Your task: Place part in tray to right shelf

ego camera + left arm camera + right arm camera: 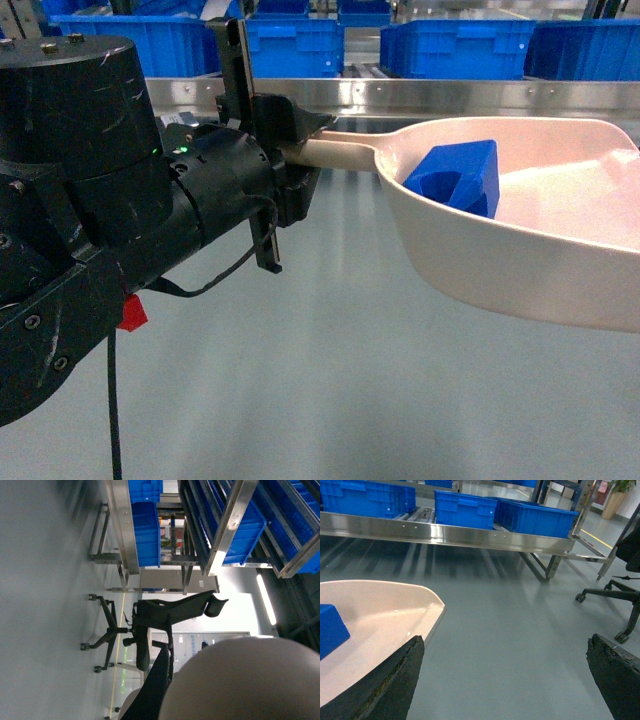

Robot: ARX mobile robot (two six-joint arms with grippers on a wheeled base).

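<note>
The left gripper (290, 160) has its fingers clenched on the tray (560, 250) handle, holding the scoop level above the floor well short of the right shelf (450, 95). The part (455, 178) lies inside the tray near the handle end. The right gripper (505, 680) has its fingers (395, 680) spread wide, one beside the tray rim.

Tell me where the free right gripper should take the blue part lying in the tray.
Probably from above, across the part's flat side faces. It lies tilted deep in the tray, whose raised walls block a sideways approach; the left gripper holds the handle.
</note>
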